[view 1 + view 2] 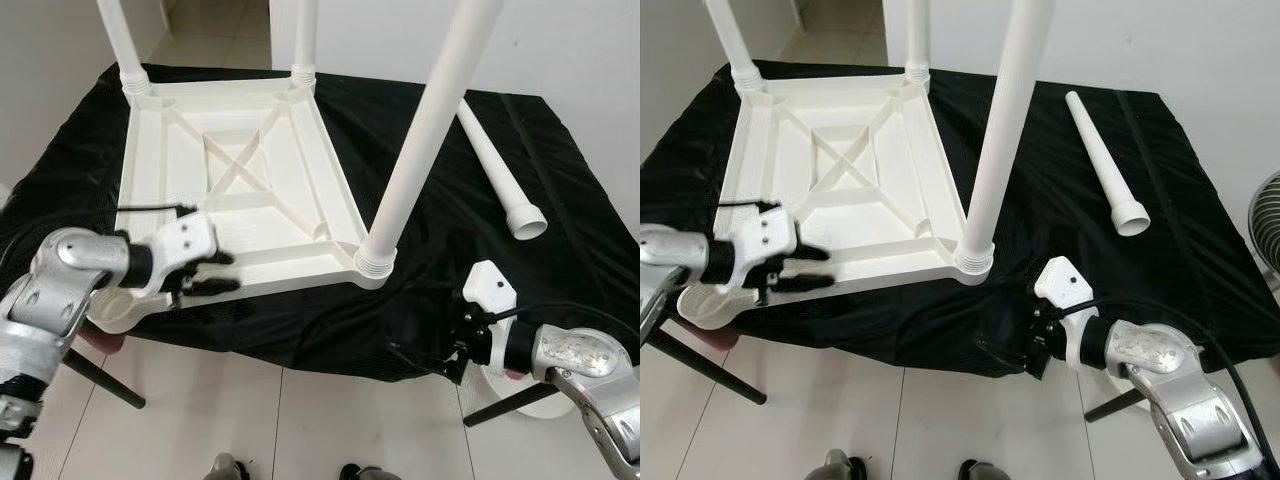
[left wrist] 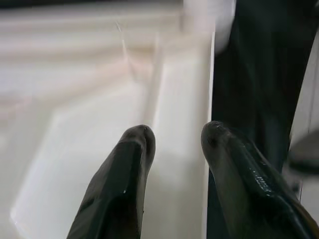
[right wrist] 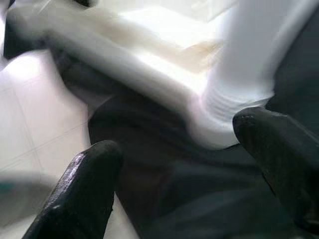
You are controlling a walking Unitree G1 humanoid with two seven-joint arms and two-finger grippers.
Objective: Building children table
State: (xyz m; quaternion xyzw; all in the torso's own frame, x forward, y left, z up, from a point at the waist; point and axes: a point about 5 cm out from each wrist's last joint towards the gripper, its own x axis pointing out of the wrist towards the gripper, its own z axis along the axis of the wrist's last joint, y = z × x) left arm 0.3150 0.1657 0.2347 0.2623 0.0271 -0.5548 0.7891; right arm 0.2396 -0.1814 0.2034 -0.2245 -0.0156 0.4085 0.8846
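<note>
On the black cloth (image 1: 560, 200) we see the upturned table (image 1: 235, 185); our left gripper (image 1: 212, 272) straddles its rim, fingers spread; right gripper (image 1: 1025, 352) spread above the cloth.

A plain black cloth (image 1: 560, 230) covers the work surface. On it lies an upturned cream-white plastic child's table (image 1: 230, 180) with legs (image 1: 430, 130) in the same white, as is the loose tapered leg (image 1: 500, 175). The floor is pale glossy tile (image 1: 300, 420) with thin grey grout lines. Silver arms end in black fingers (image 1: 215, 272), under white wrist housings (image 1: 488, 285).
</note>
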